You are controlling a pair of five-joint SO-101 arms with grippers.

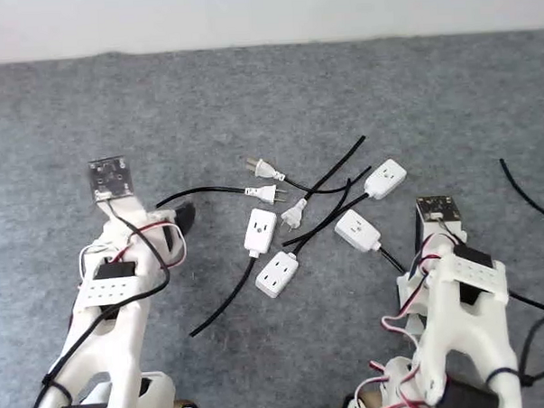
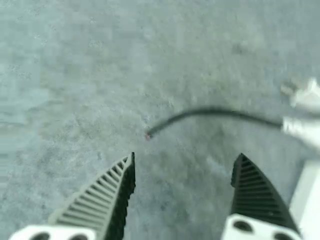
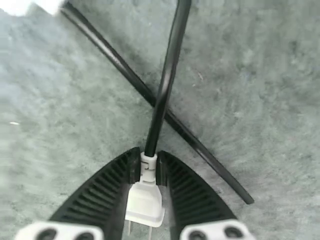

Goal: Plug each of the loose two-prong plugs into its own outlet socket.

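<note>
- Left wrist view: the left gripper [image 2: 186,159] hangs spread over the bare carpet [image 2: 75,75] and holds nothing. A black cord end [image 2: 148,135] lies just beyond its tips, probably its way in toward that cord's plug [image 1: 268,195].
- High view, centre: more loose plugs [image 1: 267,169] lie among crossed cords, near the white outlet sockets [image 1: 260,230]. None looks plugged in.
- Right wrist view: the right gripper [image 3: 147,152] pinches a white two-prong plug [image 3: 145,200] by its neck. The prongs face the wrist and the cord runs away, so it likely needs turning before it can meet a socket.
</note>
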